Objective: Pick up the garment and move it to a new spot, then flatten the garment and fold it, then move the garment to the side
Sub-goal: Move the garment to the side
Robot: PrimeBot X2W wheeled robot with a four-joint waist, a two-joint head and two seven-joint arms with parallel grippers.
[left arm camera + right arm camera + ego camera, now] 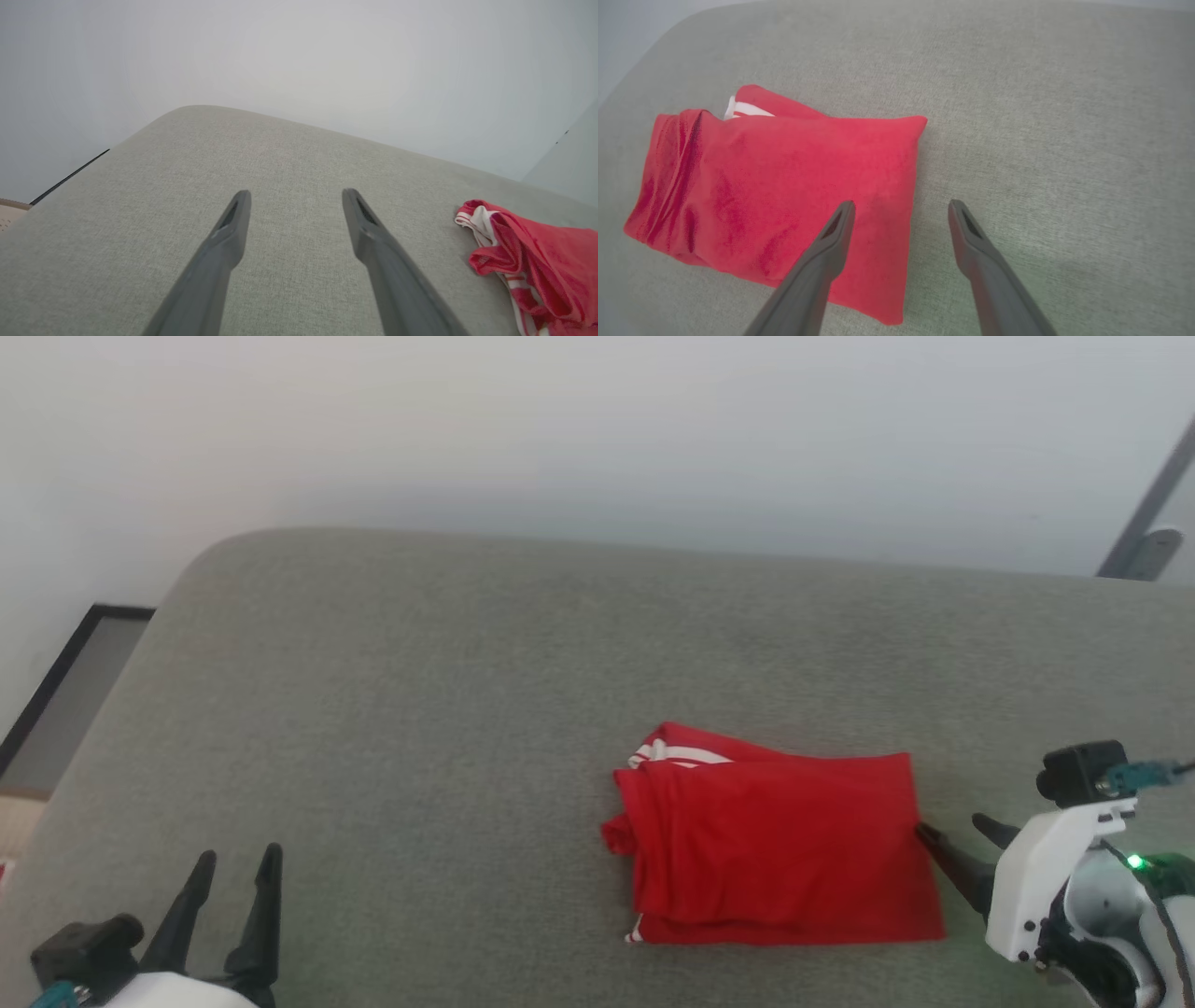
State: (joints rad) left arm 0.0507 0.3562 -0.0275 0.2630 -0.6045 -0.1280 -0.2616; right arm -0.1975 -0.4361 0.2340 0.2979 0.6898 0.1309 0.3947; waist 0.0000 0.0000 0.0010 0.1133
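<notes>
Garment (pixel 775 845) lies folded at lower centre-right of the head view on the grey cushion (pixel 448 663), long axis across the frame. The right gripper (pixel 948 823), jaws spread and empty, points at its right edge, far nearer than the left gripper (pixel 240 851) at lower left. In the left wrist view the garment (pixel 537 261) sits at the right edge, well off the parted, empty left gripper (pixel 295 193). In the right wrist view the garment (pixel 784 186) fills the left, its edge falling between the open fingers (pixel 831 242).

Holding the left pincer (pixel 240 851) low at the head view's lower left, both dark fingers pointing up and away, spread wide, gripping nothing. Reaching in from the lower right with the right pincer (pixel 948 821), fingers aimed leftward, likewise parted and empty. Carrying a white wrist housing (pixel 1032 873) behind it, with a small dark camera (pixel 1078 773) on top and a green light (pixel 1135 863) lit.
</notes>
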